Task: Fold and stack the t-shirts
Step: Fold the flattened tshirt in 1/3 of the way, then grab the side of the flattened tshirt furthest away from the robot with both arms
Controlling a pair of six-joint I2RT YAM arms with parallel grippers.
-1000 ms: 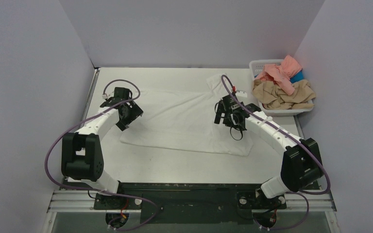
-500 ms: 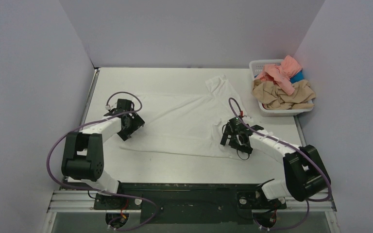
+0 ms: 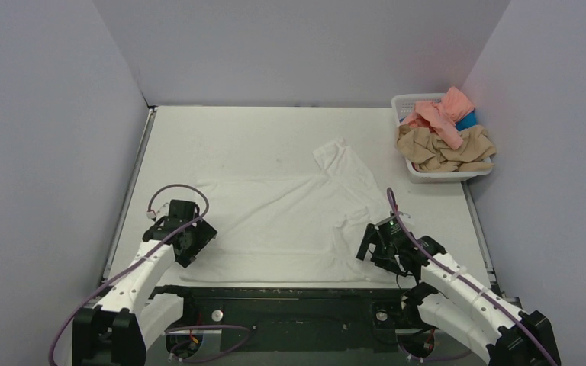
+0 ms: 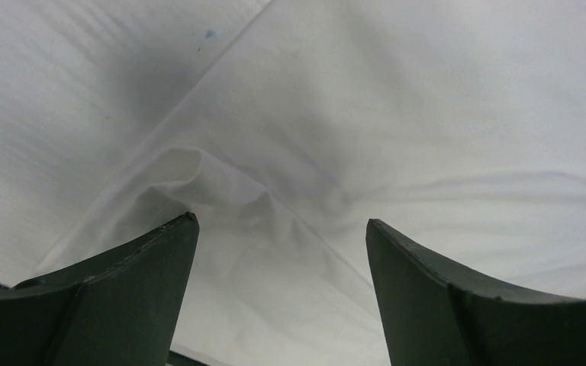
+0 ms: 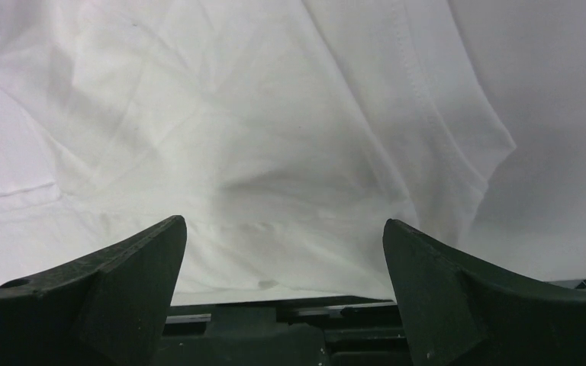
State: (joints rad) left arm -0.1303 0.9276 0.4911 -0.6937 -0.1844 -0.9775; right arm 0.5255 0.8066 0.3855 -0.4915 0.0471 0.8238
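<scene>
White tee [image 3: 275, 221] lies along the tabletop's [image 3: 221, 137] near edge, open tabletop beyond.
Its long axis runs left-right, one sleeve pointing far-right; left hand [image 3: 191, 242] and right hand [image 3: 375, 248] gape wide over its near corners, gripping nothing.

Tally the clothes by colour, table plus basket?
white t-shirt: 1, flat on the table
pink garment: 1, in the basket
tan garment: 1, in the basket
blue garment: 1, in the basket, mostly hidden
Total: 4, counting each coloured heap as one piece
</scene>
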